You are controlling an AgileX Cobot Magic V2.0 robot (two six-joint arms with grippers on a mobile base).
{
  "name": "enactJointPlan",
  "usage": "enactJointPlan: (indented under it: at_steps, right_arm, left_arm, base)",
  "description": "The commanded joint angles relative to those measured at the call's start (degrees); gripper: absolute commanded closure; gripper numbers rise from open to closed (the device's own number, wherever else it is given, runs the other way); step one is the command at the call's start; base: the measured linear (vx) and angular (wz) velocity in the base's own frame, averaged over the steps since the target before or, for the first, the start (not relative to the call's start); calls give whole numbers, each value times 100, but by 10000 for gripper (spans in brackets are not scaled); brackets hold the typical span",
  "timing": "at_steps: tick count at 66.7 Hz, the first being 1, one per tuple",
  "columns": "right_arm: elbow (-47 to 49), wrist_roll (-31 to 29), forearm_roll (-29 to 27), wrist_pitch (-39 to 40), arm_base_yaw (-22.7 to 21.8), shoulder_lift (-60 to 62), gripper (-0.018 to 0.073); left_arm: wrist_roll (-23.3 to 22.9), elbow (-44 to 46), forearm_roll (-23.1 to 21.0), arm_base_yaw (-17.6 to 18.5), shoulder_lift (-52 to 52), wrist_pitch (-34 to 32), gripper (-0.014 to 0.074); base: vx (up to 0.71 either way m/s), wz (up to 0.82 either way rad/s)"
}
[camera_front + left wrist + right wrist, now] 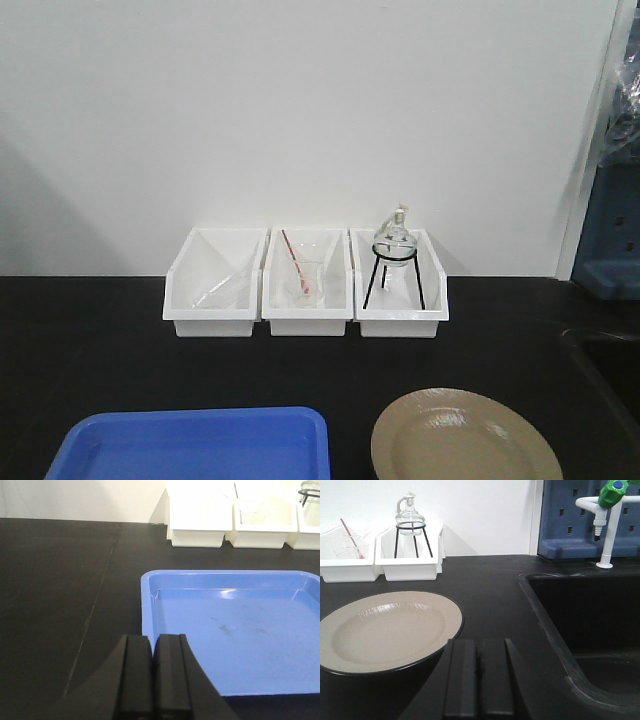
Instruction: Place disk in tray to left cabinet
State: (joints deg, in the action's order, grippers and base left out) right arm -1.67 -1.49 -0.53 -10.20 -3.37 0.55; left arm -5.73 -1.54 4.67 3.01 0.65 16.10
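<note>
I am hovering my right pincer (479, 645), closed and empty, beside the disk (385, 630) for picking; my left pincer (152, 639), closed too, is facing the blue tray (240, 630).

The front view looks from well back, slightly downward across the black tabletop (100, 340), straight at the white bins (305, 325) by the wall (300, 100). The left wrist view sits low behind the left claw (152, 642), facing the bins across the tray (235, 640), close up. The right wrist view, as low behind the right claw (477, 644), faces the bins across the disk (385, 630). All three share the bins.
</note>
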Motion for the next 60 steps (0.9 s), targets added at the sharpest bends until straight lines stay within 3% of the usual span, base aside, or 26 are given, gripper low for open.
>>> enactJointPlan:
  at_steps: [1,51,60]
  right_arm:
    - [-124,-50,53,465,9,72,564]
    - [-124,-50,53,491,1,72,564]
    - [-124,-50,53,592,1,72,564]
  left_arm:
    - [5,-81,13,22,23,-457,603]
    - [-68,-81,41,22,23,-637,603]
    - [-110,-81,47,22,23,-1116,603]
  base:
    - [0,0]
    - [0,0]
    - [0,0]
